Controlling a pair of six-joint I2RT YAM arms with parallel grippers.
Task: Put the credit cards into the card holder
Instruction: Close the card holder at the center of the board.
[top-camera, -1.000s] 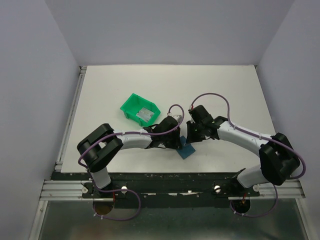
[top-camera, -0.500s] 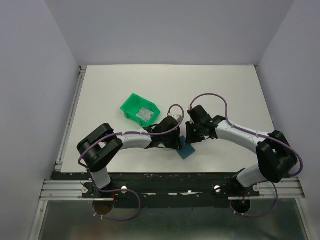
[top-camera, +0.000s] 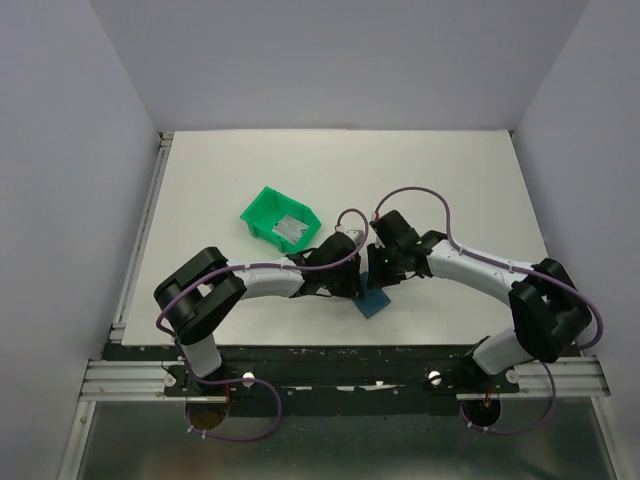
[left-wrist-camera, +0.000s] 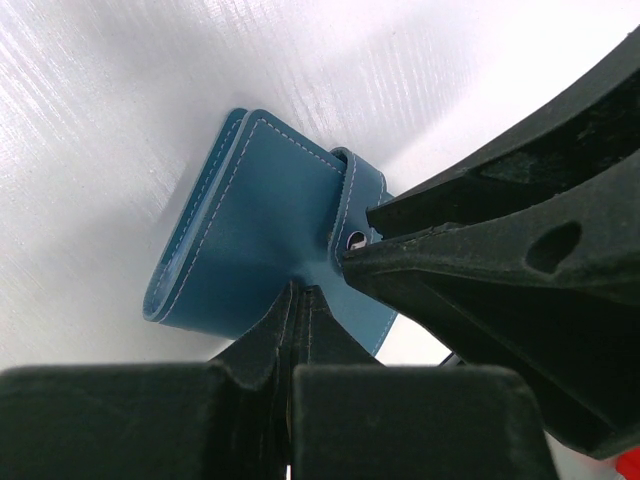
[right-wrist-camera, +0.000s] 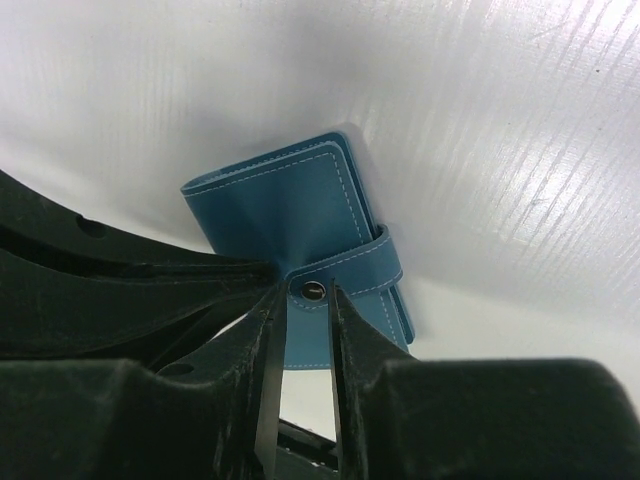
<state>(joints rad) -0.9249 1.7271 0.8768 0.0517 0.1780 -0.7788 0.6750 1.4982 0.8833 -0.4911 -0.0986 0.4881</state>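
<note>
The card holder (top-camera: 377, 304) is a slate-blue wallet lying folded shut on the white table between the two arms. It also shows in the left wrist view (left-wrist-camera: 255, 225) and the right wrist view (right-wrist-camera: 290, 205). My left gripper (left-wrist-camera: 298, 292) is shut, its tips pinching the wallet's cover, which puckers up. My right gripper (right-wrist-camera: 300, 298) is open narrowly over the strap tab, with the stud (right-wrist-camera: 309, 290) between its fingertips. In the top view both grippers meet over the wallet, left (top-camera: 360, 283) and right (top-camera: 379, 279). The silvery credit cards (top-camera: 291, 229) lie inside the green bin.
The green plastic bin (top-camera: 262, 207) stands on the table to the left of and beyond the grippers. The table's near edge and a black rail run just in front of the wallet. Grey walls close in the table on three sides.
My right arm has shifted slightly left, bringing its gripper closer onto the wallet. The left arm, wallet and bin have not moved.
</note>
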